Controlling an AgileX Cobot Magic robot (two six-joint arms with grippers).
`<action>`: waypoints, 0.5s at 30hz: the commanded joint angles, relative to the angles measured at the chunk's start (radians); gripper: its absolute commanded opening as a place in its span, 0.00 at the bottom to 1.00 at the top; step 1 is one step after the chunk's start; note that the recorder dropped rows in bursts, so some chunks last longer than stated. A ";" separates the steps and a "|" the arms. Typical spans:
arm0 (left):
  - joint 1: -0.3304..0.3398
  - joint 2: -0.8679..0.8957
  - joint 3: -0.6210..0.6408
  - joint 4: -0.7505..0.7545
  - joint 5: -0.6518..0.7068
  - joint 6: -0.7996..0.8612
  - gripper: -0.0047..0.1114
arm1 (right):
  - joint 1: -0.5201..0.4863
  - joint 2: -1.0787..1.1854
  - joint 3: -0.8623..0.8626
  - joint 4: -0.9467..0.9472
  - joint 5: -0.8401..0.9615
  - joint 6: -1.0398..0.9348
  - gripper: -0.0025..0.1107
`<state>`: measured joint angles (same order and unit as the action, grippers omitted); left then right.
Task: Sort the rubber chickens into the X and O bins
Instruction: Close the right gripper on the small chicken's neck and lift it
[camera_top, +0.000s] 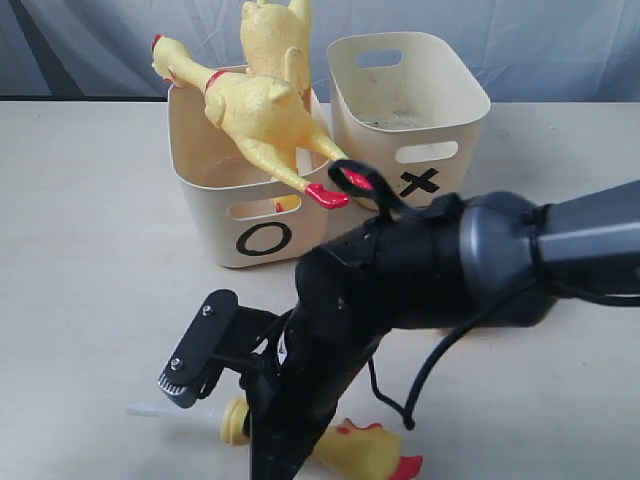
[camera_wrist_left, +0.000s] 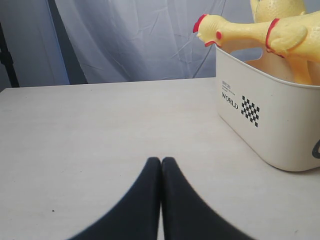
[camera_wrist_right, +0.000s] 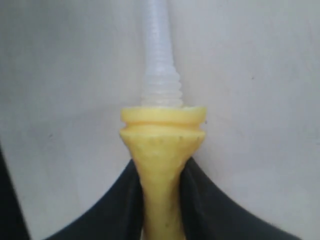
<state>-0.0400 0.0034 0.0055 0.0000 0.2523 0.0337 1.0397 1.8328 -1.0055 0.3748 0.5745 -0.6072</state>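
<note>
The small rubber chicken (camera_wrist_right: 161, 150) is held just over the table near the front edge, its white tube (camera_wrist_right: 159, 60) pointing away from the jaws. My right gripper (camera_wrist_right: 160, 167) is shut on its narrow yellow neck. In the exterior view this small chicken (camera_top: 355, 450) shows partly under the right arm (camera_top: 400, 280). The O bin (camera_top: 215, 215) holds one large chicken (camera_top: 260, 115) lying across its rim and another (camera_top: 272, 40) upright behind it. The X bin (camera_top: 460, 120) stands beside it on the right; no chicken shows inside. My left gripper (camera_wrist_left: 161, 161) is shut on nothing, well up over bare table beside the O bin (camera_wrist_left: 265, 125).
A grey curtain (camera_top: 520, 40) hangs behind the table. A black cable (camera_top: 420, 380) loops under the right arm. The arm's camera bracket (camera_top: 197, 347) juts out to the left above the white tube (camera_top: 160, 410).
</note>
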 joint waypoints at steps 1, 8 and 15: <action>-0.003 -0.003 -0.006 0.000 -0.013 -0.006 0.04 | -0.002 -0.125 -0.030 -0.029 0.165 -0.002 0.01; -0.003 -0.003 -0.006 0.000 -0.013 -0.006 0.04 | -0.004 -0.457 -0.156 -0.477 0.310 0.241 0.01; -0.003 -0.003 -0.006 0.000 -0.013 -0.006 0.04 | -0.004 -0.668 -0.215 -1.642 0.155 1.245 0.01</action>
<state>-0.0400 0.0034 0.0055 0.0000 0.2523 0.0328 1.0397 1.1681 -1.2177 -1.0040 0.7582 0.3836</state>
